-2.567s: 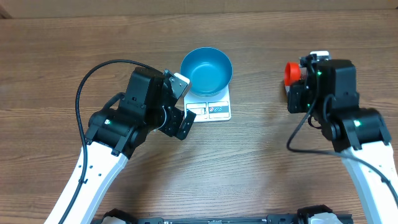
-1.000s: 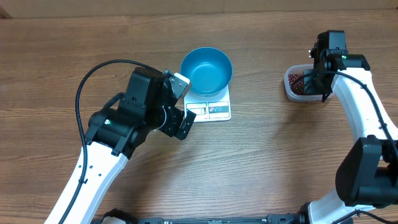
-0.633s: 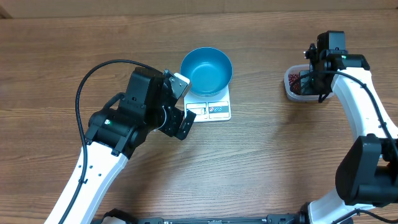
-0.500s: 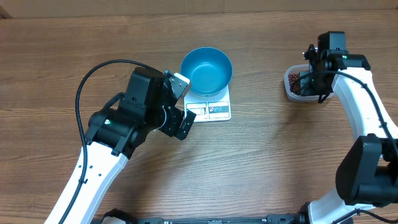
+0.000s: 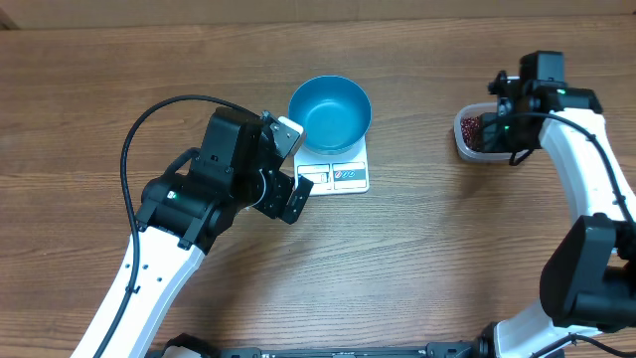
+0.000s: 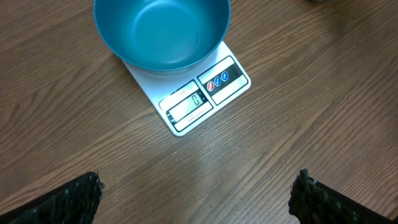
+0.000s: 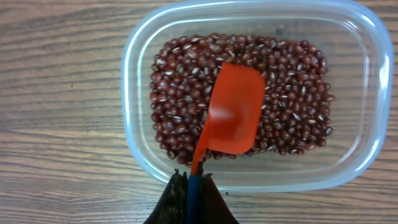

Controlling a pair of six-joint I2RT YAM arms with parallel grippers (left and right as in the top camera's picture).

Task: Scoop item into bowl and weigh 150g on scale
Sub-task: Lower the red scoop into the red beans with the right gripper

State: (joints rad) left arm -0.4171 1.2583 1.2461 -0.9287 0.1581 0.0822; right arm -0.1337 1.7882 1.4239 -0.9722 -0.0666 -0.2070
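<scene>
Right wrist view, orange scoop [image 7: 233, 112] resting on beans [image 7: 180, 93], unseen overhead

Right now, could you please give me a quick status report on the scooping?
Left gripper open, above table near scale. Right gripper shut on red scoop, head down on beans in clear tub. Blue bowl empty on scale. Nothing between tub and bowl.
</scene>
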